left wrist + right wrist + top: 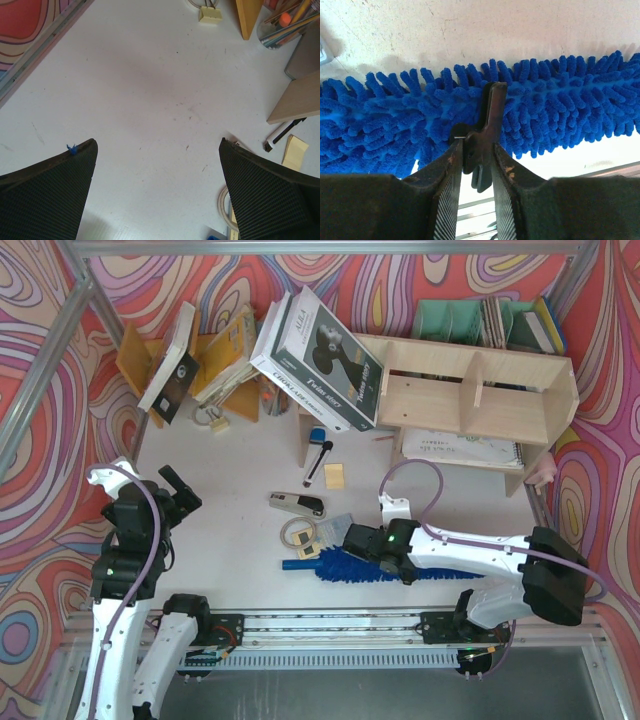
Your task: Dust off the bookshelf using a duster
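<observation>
Passes freely over bare table left of centre; meets stapler, marker and sticky notes before the bookshelf, leaning books at its left end, duster near the front edge.

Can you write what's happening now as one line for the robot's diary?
duster: lying on table | right fingers: pinching duster's thin black part | left fingers: open, empty | bookshelf: duster not there yet

The top external view looks down from above and behind the arm bases. The left wrist view faces the table ahead of the left pincer. The right wrist view sits close against the duster beyond the right pincer (also seen overhead).
</observation>
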